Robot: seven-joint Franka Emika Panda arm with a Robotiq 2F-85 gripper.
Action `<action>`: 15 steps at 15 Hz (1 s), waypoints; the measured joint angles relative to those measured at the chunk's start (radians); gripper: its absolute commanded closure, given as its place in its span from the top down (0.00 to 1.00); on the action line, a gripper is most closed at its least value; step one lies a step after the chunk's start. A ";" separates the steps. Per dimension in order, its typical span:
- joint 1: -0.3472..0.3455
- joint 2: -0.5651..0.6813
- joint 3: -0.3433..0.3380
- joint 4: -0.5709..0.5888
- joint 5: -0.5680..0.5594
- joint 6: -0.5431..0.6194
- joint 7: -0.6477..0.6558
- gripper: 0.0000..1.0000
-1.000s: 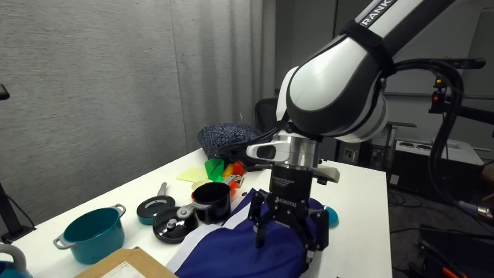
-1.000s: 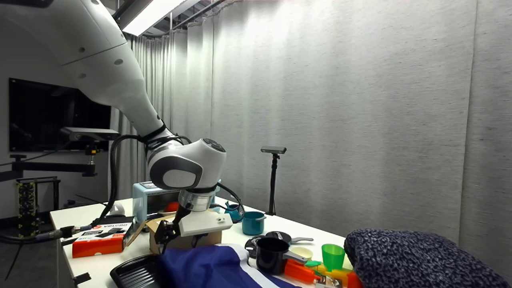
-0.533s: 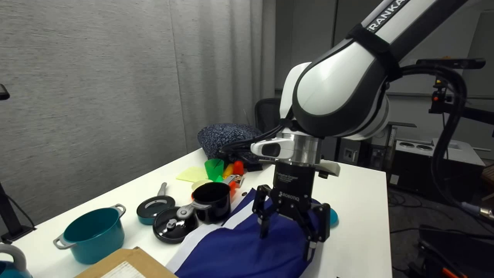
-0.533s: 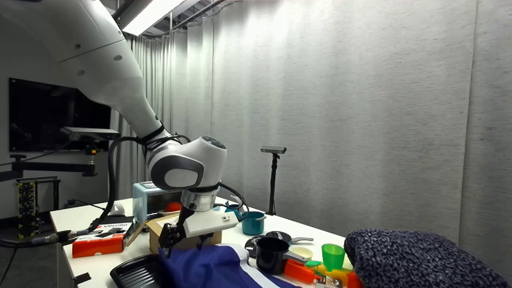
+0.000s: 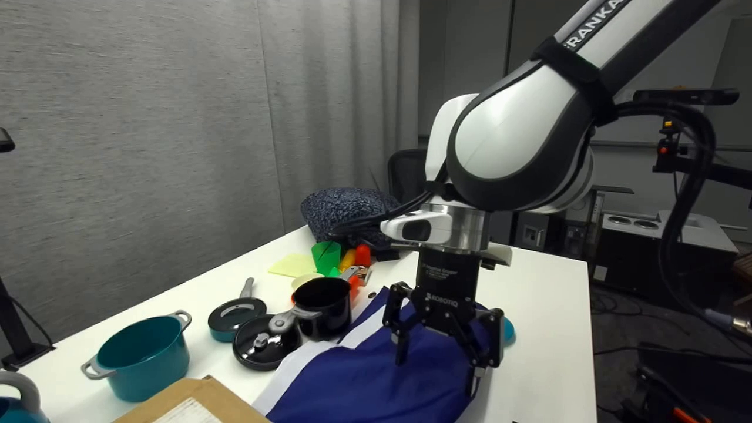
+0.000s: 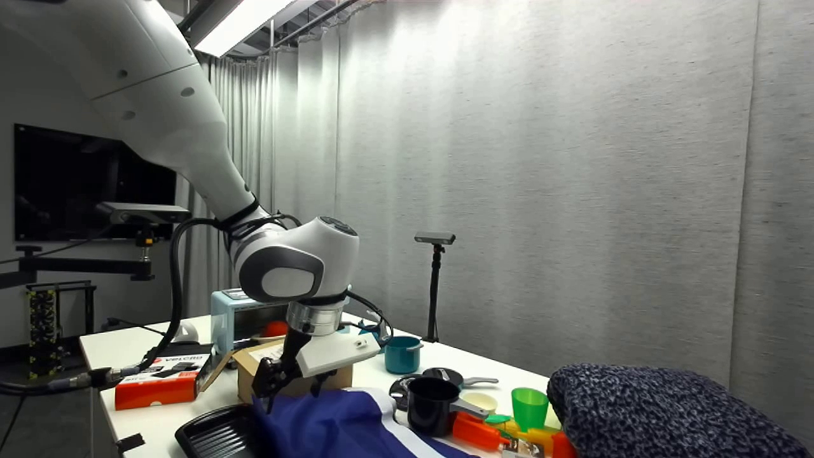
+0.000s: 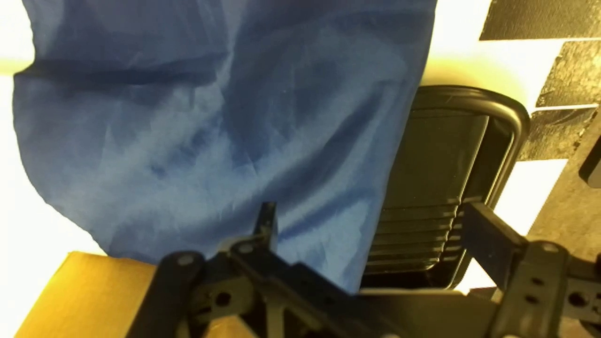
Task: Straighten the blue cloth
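The blue cloth (image 7: 281,126), white-banded, lies creased on the counter (image 5: 546,329), overlapping a black grill pan (image 7: 441,159). A cardboard box (image 7: 89,291) and black saucepan (image 5: 323,317) sit just beside it. The end effector (image 5: 437,371) stands over the cloth, fingers spread apart — past it, white counter runs to the edge.

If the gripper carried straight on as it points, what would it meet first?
Pointing down, the gripper would likely meet the blue cloth first, or the black tray partly beneath it; depth is unclear.
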 measured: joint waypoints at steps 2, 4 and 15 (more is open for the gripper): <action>0.014 0.011 0.007 0.004 -0.022 0.021 0.005 1.00; 0.081 0.063 0.033 0.022 -0.091 0.094 0.099 1.00; 0.140 0.150 0.058 0.061 -0.130 0.153 0.188 1.00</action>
